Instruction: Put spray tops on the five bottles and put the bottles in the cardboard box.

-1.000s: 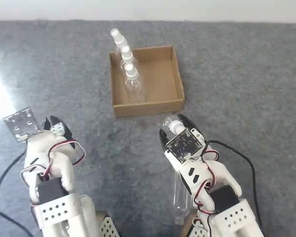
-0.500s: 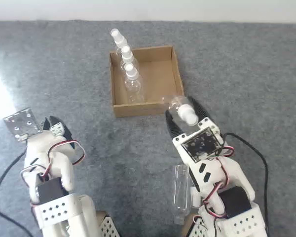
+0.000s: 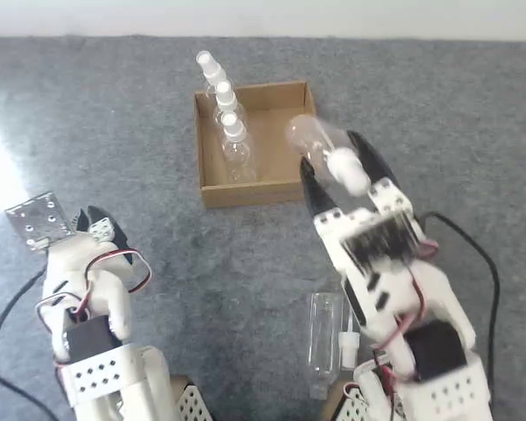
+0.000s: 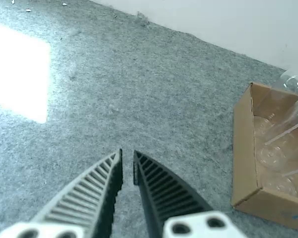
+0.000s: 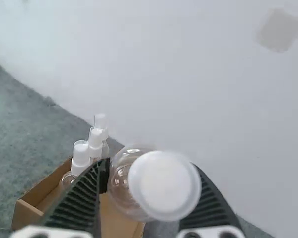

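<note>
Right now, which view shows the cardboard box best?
The high view: nearly the whole cardboard box from above. The left wrist view catches one corner; the right wrist view shows a corner behind the held bottle.

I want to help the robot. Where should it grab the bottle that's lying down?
Probably the middle of the lying bottle, from straight above, jaws across its width. It lies flat, and its body is long, round and narrow.
</note>
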### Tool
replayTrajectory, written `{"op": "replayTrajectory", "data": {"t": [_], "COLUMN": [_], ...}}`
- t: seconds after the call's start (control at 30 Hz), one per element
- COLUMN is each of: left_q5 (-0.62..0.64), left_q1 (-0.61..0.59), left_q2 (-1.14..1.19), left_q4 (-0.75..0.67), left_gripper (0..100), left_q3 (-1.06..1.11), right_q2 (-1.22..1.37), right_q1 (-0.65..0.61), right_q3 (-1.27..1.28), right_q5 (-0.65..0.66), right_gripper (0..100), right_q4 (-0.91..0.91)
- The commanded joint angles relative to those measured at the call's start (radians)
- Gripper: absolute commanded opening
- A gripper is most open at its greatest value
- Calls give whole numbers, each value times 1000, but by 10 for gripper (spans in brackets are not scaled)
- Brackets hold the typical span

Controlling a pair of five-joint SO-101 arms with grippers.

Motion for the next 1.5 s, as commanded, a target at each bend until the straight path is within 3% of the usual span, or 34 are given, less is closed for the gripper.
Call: {"op": "replayTrajectory", "data": {"t": [0.0,0.9,1.47], "left_q5": [3,3,-26], "left_q1": [2,2,2], "left_q2": [-14,-14,-12], "left_q4": [-32,-32,-32], "left_gripper": [38,38,38], "left_q3": [-5,-5,-5], "right_q2": [160,1141,1498], "right_q1": [10,67,67], "right_q3": [-146,-795,-1060], "right_q5": [9,-71,-71], "right_gripper": [31,32,32], "right_q4": [-2,-8,-8]}}
